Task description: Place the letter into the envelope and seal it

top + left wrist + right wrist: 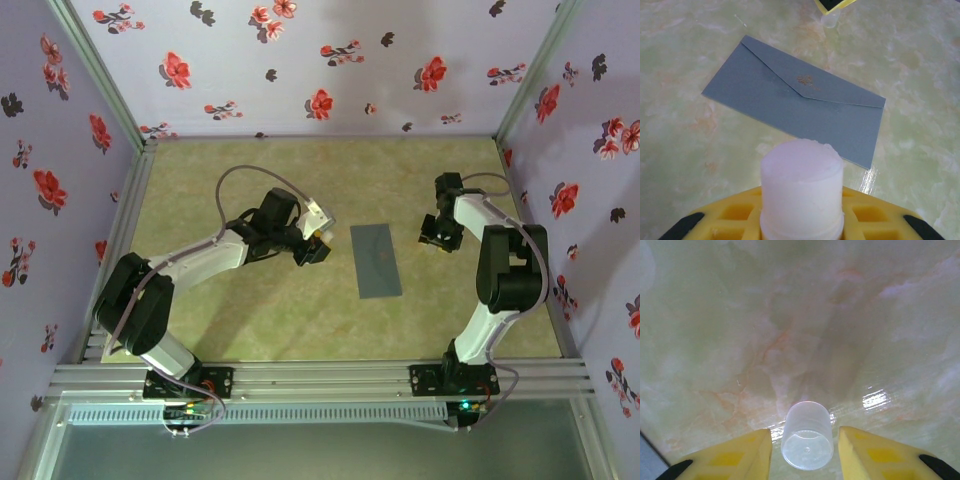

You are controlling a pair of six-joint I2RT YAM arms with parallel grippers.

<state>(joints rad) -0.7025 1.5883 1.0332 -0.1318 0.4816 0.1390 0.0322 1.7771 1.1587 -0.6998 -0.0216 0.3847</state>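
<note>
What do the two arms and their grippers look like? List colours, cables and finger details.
Both the left arm and right arm have white link shells with black joints. A thin grey cable loops along each. The left gripper and right gripper have black bodies; their fingers are yellow with square recesses and black corners.

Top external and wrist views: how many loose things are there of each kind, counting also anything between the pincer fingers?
Grey envelope: 1
White glue stick: 1
Clear cap: 1
Total: 3
</note>
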